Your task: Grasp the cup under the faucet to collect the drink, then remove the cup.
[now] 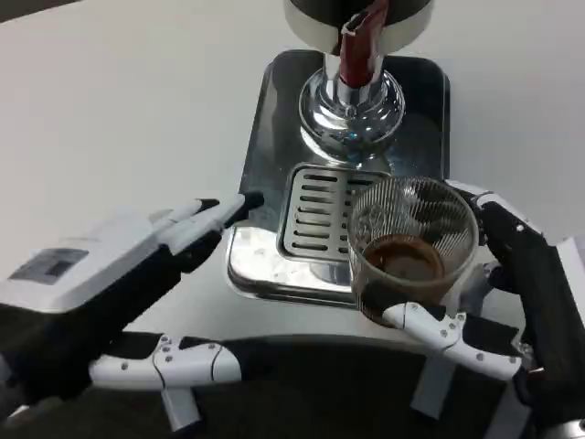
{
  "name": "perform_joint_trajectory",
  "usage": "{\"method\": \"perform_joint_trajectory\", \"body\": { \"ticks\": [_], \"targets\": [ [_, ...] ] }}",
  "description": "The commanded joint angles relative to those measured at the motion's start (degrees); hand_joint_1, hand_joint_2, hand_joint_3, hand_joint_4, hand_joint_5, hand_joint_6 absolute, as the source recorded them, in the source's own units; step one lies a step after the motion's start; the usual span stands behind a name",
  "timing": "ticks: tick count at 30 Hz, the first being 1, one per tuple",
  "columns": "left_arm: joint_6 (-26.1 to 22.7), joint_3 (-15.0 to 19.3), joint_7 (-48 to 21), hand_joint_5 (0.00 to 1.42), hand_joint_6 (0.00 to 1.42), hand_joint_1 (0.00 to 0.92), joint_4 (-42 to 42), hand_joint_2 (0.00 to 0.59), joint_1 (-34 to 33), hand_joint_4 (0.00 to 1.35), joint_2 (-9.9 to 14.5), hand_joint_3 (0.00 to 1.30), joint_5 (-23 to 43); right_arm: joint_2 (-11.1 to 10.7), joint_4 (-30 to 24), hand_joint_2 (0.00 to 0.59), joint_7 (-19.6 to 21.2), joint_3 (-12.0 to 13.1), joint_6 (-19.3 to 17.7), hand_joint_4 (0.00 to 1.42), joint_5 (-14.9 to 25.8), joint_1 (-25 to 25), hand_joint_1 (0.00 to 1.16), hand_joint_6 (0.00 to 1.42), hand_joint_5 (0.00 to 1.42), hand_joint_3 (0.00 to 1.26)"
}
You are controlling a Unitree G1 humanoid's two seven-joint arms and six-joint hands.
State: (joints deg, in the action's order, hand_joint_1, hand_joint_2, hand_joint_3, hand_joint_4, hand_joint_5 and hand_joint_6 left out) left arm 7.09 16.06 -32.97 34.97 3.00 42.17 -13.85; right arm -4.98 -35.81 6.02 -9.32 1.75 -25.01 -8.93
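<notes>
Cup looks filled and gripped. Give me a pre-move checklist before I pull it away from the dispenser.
1. Right hand holds the cup: ok.
2. Dark drink in the cup: ok.
3. Cup upright: ok.
4. Cup clear of the faucet: ok; it sits nearer the robot, over the drip tray edge.
5. Left hand apart from the cup: ok; fingers extended beside the tray.
6. Faucet stopped dripping: cannot tell.
</notes>
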Motion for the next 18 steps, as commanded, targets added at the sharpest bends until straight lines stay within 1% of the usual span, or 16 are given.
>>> {"method": "perform_joint_trajectory", "body": {
  "ticks": [1, 12, 18],
  "targets": [
    [0.15, -0.59, 0.5, 0.0, 0.03, 0.0, 3.36, 0.079, 2.54, 0.0, -0.46, 0.0, -2.08, -0.12, -3.85, 0.205, -1.17, 0.11, -2.74, 0.85, 1.32, -0.87, 0.83, 1.17, 1.02, 0.76],
    [-2.97, -3.2, 0.18, 0.0, 0.01, 0.0, 10.05, 0.077, 5.23, 0.0, -2.85, 0.0, -7.02, -1.07, -8.23, 0.207, -4.49, 0.58, -2.59, 0.85, 2.5, -3.75, 0.83, 1.17, 1.03, 0.77],
    [-5.3, -3.61, 0.04, 0.0, 0.0, 0.0, 12.72, 0.077, 6.38, 0.0, -3.93, 0.0, -11.13, -1.69, -10.65, 0.211, -6.25, 1.75, -2.29, 0.85, 3.78, -4.82, 0.83, 1.18, 1.03, 0.77]
  ]
}}
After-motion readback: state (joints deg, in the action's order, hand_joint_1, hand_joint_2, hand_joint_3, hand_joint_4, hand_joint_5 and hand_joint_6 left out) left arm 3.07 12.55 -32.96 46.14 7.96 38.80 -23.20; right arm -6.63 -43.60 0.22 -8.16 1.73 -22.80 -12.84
